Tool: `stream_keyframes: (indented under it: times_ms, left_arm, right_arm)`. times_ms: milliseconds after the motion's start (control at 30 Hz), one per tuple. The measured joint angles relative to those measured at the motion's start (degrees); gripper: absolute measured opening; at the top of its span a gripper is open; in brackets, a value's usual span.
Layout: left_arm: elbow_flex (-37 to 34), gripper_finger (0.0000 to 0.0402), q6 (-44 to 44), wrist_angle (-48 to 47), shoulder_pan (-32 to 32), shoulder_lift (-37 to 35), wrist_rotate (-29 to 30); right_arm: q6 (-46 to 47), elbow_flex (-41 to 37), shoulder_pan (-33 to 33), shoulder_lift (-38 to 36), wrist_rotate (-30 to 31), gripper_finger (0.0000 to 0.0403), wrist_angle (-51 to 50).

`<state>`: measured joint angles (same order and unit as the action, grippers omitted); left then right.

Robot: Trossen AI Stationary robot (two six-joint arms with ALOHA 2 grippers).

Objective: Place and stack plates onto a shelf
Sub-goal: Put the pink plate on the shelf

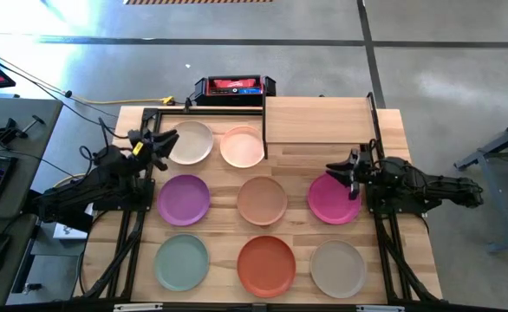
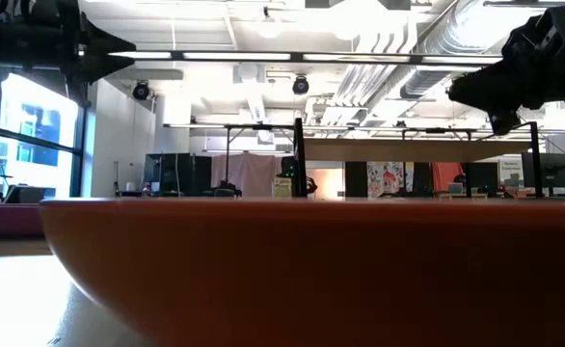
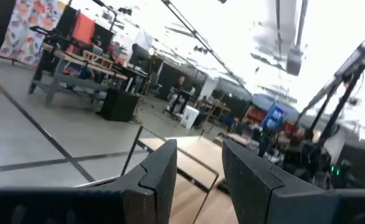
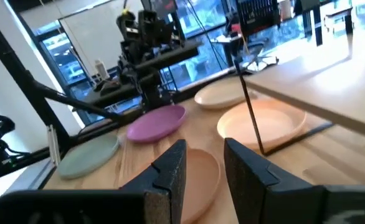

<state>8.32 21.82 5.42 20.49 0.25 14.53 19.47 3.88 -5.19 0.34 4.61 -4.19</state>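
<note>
Eight round plates lie flat on the tabletop in the high view: cream [image 1: 189,141], pale pink [image 1: 242,146], purple [image 1: 183,199], tan [image 1: 262,200], magenta [image 1: 334,199], mint green [image 1: 181,262], orange-red [image 1: 266,266], beige-grey [image 1: 337,269]. The shelf [image 1: 317,120] is a light-wood board on black legs at the far side, and nothing lies on it. My left gripper [image 1: 156,144] is open in the air by the cream plate's left rim. My right gripper [image 1: 349,176] is open over the magenta plate's far right rim. In the right wrist view, its fingers [image 4: 170,168] point toward the tan plate [image 4: 198,177].
One shelf leg [image 4: 251,112] stands at the pale pink plate [image 4: 263,124]. A black and red box [image 1: 234,87] sits beyond the table's far edge. Black frame rails [image 1: 128,234] run along both table sides. The orange-red plate [image 2: 311,270] fills the lower part of the low view.
</note>
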Motion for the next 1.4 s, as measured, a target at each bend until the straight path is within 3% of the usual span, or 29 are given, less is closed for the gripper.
stream_keyframes:
  times_ms: [500,833,1100,1400]
  left_arm:
    - [0.02,0.0117,3.61,7.64,0.00,0.00,1.01]
    - [0.04,0.0117,3.61,21.86,0.00,0.67,-1.49]
    - [4.90,0.0117,3.63,19.61,0.00,5.60,-1.58]
    - [17.46,0.0117,3.57,12.31,-0.02,16.54,-6.89]
  right_arm:
    - [1.09,0.02,0.00,0.00,-0.23,0.0092,16.84]
    - [0.92,1.57,0.00,0.02,-0.36,0.0092,24.59]
    - [-5.24,10.97,0.00,2.85,-1.21,0.0092,19.48]
    - [-4.48,27.85,-0.01,12.57,-1.22,0.0092,-4.17]
